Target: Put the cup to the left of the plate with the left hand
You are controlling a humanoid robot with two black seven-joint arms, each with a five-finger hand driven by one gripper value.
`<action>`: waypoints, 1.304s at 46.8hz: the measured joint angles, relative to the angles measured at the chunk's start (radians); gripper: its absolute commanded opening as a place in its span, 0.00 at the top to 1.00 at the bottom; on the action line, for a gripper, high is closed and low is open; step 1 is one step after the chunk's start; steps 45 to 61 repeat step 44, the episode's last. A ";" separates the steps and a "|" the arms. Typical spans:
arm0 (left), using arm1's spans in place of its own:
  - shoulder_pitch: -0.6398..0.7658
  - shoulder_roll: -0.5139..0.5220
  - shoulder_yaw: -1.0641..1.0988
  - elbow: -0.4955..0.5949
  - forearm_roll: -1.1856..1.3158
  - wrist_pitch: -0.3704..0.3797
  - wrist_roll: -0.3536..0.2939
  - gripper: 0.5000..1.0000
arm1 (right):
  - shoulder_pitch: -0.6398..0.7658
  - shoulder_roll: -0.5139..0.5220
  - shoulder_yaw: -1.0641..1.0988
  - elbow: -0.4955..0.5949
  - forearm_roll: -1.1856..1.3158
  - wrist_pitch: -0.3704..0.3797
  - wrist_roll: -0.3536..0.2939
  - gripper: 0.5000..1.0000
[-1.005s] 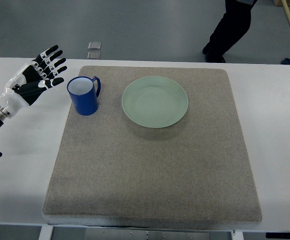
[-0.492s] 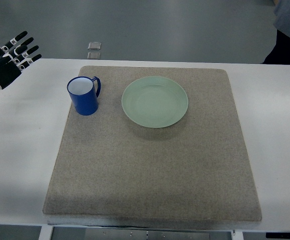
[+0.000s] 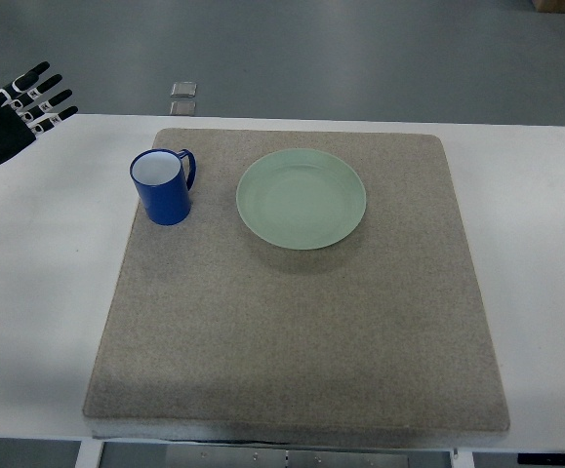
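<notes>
Standing upright on the grey mat (image 3: 292, 322), the blue cup (image 3: 163, 186) sits near the mat's far left corner, just to the left of the pale green plate (image 3: 302, 198), with a clear strip of mat between the two. Its handle points toward the plate and its white inside faces up. The plate lies flat on the far half of the mat. The mat covers most of the white worktop (image 3: 38, 292). At the picture's far left edge, the left hand (image 3: 14, 112) hovers over the worktop's far corner, well apart from the cup; its black and white fingers (image 3: 43, 97) are spread and straight, holding nothing. Beyond the worktop, two small square tiles (image 3: 182, 97) lie on the grey floor (image 3: 360, 54).
</notes>
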 measured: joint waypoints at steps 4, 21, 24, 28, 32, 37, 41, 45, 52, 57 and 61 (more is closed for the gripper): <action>-0.012 -0.005 0.002 0.016 -0.001 0.000 0.000 0.00 | 0.000 0.000 0.000 0.000 0.000 0.000 0.000 0.14; -0.031 -0.048 0.010 0.026 0.001 0.000 0.000 0.00 | 0.001 0.000 0.002 0.021 -0.002 0.002 0.000 0.14; -0.035 -0.049 0.010 0.026 0.001 0.000 0.000 0.00 | 0.001 0.000 0.002 0.021 -0.003 0.002 0.000 0.14; -0.035 -0.050 0.011 0.026 0.002 0.000 0.000 0.00 | 0.000 0.000 0.002 0.021 -0.003 0.003 0.000 0.14; -0.036 -0.061 0.012 0.026 0.004 0.000 0.000 0.00 | 0.001 0.000 0.002 0.023 -0.003 0.015 0.000 0.14; -0.040 -0.069 0.012 0.027 0.003 0.000 0.000 0.00 | 0.000 0.000 0.000 0.029 -0.004 0.017 -0.001 0.14; -0.043 -0.070 0.011 0.027 0.002 0.000 -0.001 0.00 | -0.002 0.000 -0.001 0.029 -0.006 0.016 -0.001 0.14; -0.043 -0.070 0.011 0.027 0.003 0.000 -0.001 0.00 | -0.002 0.000 -0.002 0.030 -0.008 0.013 0.000 0.14; -0.043 -0.070 0.011 0.027 0.003 0.000 -0.001 0.00 | -0.002 0.000 -0.002 0.030 -0.008 0.013 0.000 0.14; -0.043 -0.070 0.011 0.027 0.003 0.000 -0.001 0.00 | -0.002 0.000 -0.002 0.030 -0.008 0.013 0.000 0.14; -0.043 -0.070 0.011 0.027 0.003 0.000 -0.001 0.00 | -0.002 0.000 -0.002 0.030 -0.008 0.013 0.000 0.14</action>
